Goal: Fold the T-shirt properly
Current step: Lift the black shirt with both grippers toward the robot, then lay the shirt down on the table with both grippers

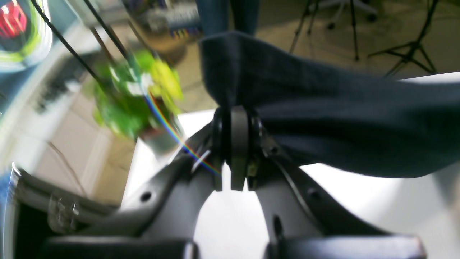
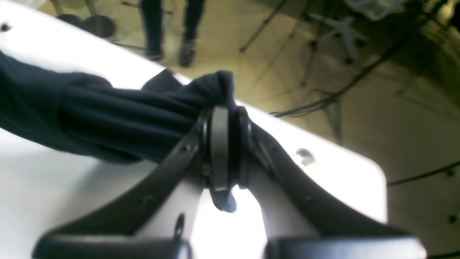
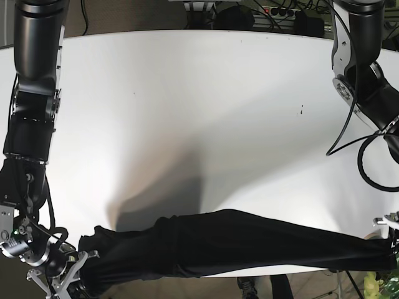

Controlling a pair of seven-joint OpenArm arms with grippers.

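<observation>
The T-shirt (image 3: pixel 230 243) is dark navy and stretched into a long band along the near edge of the white table (image 3: pixel 187 112). My left gripper (image 1: pixel 235 118) is shut on one end of the T-shirt (image 1: pixel 323 108), at the base view's right edge (image 3: pixel 393 255). The other end (image 2: pixel 125 115) bunches into my right gripper (image 2: pixel 224 118), which is shut on it at the base view's lower left (image 3: pixel 84 265). The cloth looks lifted, casting a shadow on the table behind it.
In the left wrist view a green plant (image 1: pixel 136 97) stands past the table edge. A person's legs (image 2: pixel 169 28) and tripod stands (image 1: pixel 409 46) are on the floor beyond the table. Cables (image 3: pixel 368 149) hang by the arm on the right.
</observation>
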